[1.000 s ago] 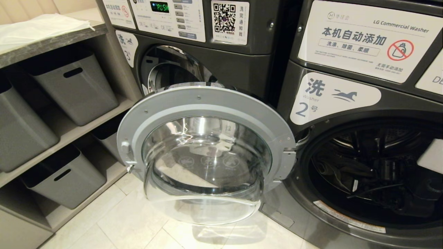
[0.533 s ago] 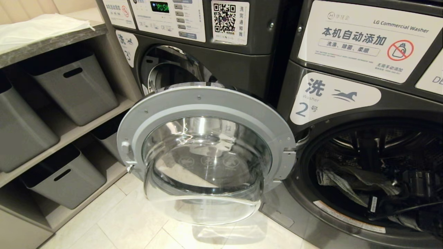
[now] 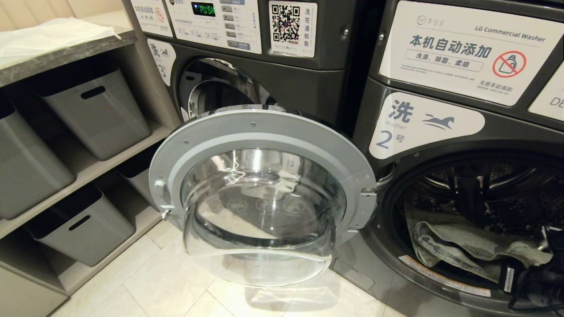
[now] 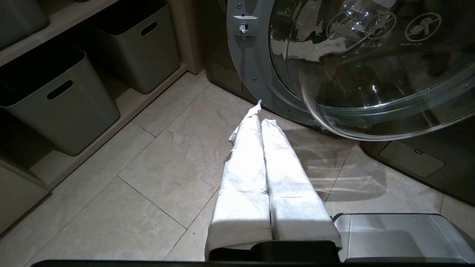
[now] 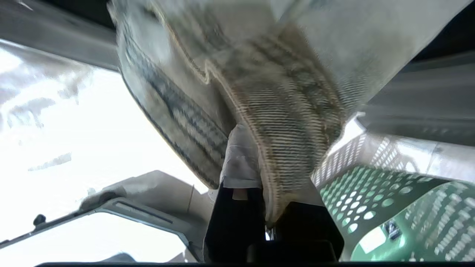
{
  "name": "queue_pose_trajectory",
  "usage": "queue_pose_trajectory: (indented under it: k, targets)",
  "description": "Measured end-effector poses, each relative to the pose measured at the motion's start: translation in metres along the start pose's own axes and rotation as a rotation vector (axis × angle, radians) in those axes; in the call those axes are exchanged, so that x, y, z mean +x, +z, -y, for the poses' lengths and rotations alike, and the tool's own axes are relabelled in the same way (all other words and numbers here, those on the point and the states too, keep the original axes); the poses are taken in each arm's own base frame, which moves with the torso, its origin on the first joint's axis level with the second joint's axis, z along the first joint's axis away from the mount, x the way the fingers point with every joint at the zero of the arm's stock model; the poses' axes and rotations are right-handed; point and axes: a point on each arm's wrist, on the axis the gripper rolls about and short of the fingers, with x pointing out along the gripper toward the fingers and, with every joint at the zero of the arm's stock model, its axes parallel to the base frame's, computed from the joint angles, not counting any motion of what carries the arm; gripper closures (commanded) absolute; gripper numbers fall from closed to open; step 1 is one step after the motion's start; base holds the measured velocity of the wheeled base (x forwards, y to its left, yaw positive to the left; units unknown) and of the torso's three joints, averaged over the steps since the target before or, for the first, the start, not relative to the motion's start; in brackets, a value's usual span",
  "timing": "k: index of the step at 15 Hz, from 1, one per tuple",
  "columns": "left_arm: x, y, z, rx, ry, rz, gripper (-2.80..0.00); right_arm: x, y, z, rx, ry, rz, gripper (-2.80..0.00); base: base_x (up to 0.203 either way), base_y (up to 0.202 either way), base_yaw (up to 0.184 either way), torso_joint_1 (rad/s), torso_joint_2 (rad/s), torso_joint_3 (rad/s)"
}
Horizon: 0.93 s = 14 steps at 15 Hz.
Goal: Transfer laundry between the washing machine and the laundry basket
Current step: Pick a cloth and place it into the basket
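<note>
The washing machine (image 3: pixel 423 123) marked 2 stands at the right, its round glass door (image 3: pixel 264 132) swung wide to the left. The laundry (image 3: pixel 462 246), an olive-grey cloth, lies stretched across the lower lip of the drum mouth. My right arm (image 3: pixel 539 281) shows dark at the picture's bottom right corner. In the right wrist view my right gripper (image 5: pixel 259 144) is shut on the laundry (image 5: pixel 282 92), which drapes over its white-wrapped fingers (image 5: pixel 239 159). The green laundry basket (image 5: pixel 371 196) with round holes sits just beyond. My left gripper (image 4: pixel 261 118) hangs shut and empty over the floor.
The machine marked 3 (image 3: pixel 308 88) stands behind the open door. Grey bins (image 3: pixel 94 110) fill the shelves at the left, with a white cloth (image 3: pixel 48 35) on top. Pale floor tiles (image 4: pixel 167 167) lie before the machines. My grey base (image 4: pixel 400 237) is below the left arm.
My right arm has drawn back out of the drum toward the lower right. The laundry came with it, from deep in the drum to the front lip. The left arm has not moved.
</note>
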Motion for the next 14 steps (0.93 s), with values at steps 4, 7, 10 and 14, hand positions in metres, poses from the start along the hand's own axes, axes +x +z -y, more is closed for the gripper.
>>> queue_pose_trajectory:
  k: [4,7,10,14]
  targets:
    - [0.000,0.000,0.000,0.000,0.000,0.000,0.00,-0.049,-0.005,0.003,-0.055,0.092,0.139,0.00,0.000,0.000,0.000,0.000,0.00,0.000]
    - [0.000,0.000,0.000,0.000,0.000,0.000,0.00,-0.077,-0.027,0.007,-0.085,0.131,0.161,0.00,0.000,0.000,0.000,0.000,0.00,0.000]
    - [0.000,0.000,0.000,0.000,0.000,0.000,0.00,-0.101,-0.036,0.010,-0.098,0.134,0.249,0.00,0.000,0.000,0.000,0.000,0.00,0.000]
    - [0.000,0.000,0.000,0.000,0.000,0.000,0.00,-0.129,-0.021,0.023,-0.051,-0.066,0.468,0.00,0.000,0.000,0.000,0.000,0.00,0.000]
